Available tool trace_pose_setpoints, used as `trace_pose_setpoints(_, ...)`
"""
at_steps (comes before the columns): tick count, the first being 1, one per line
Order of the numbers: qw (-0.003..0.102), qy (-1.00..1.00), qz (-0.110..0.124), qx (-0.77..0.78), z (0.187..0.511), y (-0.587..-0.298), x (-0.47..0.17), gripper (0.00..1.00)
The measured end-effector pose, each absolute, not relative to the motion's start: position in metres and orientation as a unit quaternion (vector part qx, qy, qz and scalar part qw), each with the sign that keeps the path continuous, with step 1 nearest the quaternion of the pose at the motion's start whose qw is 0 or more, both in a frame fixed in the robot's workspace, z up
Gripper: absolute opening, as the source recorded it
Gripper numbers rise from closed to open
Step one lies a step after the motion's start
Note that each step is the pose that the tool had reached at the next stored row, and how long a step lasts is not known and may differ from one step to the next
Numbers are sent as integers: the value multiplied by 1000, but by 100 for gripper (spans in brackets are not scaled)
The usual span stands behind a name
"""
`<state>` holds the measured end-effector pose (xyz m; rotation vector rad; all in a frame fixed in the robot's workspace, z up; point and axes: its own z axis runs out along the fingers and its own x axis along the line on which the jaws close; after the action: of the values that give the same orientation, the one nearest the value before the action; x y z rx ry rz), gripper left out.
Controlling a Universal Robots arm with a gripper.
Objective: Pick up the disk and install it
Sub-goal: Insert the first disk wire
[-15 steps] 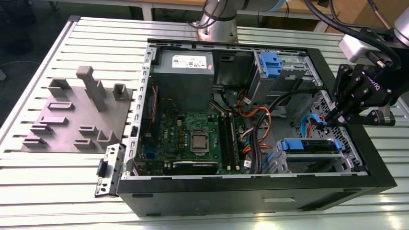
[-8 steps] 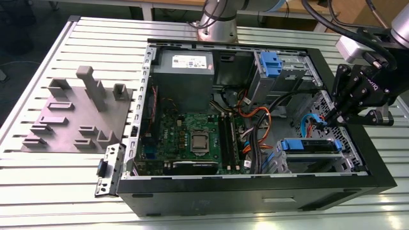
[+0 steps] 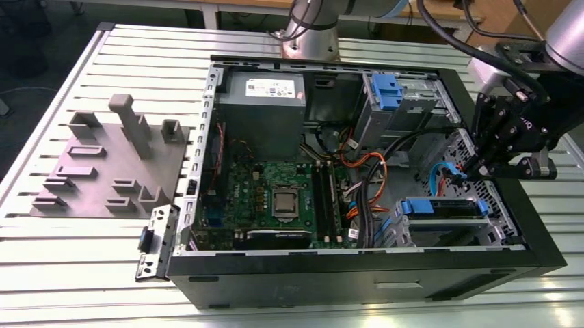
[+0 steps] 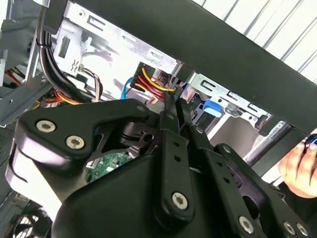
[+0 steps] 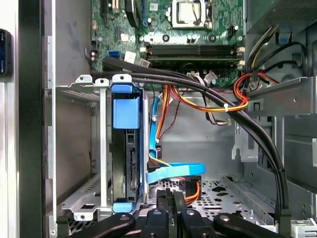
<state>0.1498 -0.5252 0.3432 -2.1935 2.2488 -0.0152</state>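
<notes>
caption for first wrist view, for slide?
Claw, shut and empty, beside the disk seated in its drive cage.

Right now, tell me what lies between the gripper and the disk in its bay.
In the first wrist view, a flat blue cable and orange wires lie between the gripper and the disk.

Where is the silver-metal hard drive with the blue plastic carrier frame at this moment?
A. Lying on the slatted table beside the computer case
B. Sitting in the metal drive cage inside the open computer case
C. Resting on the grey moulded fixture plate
B: in the first wrist view the silver-metal hard drive with the blue plastic carrier frame sits inside the metal drive cage of the open computer case, with the black pincer close beside it.
</notes>
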Motion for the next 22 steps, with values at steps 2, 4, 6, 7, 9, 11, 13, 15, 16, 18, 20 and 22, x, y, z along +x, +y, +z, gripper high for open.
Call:
trace_pose_setpoints(2,6,716,-11,-698,343,-525,146,16)
trace_pose_setpoints(4,9,716,-14,-698,343,-525,145,16)
trace_pose_setpoints(6,9,716,-14,-698,343,-525,145,16)
trace_pose_setpoints(7,9,716,-14,-698,343,-525,145,16)
trace_pose_setpoints(9,9,716,-14,-698,343,-525,144,16)
trace_pose_setpoints(11,9,716,-14,-698,343,-525,144,16)
trace_pose_setpoints(13,9,716,-14,-698,343,-525,144,16)
trace_pose_setpoints(15,9,716,-14,-698,343,-525,144,16)
trace_pose_setpoints(16,9,716,-14,-698,343,-526,144,16)
trace_pose_setpoints(18,10,716,-15,-698,343,-527,143,16)
trace_pose_setpoints(20,11,716,-15,-698,343,-530,143,16)
trace_pose_setpoints(22,12,715,-17,-699,343,-533,142,16)
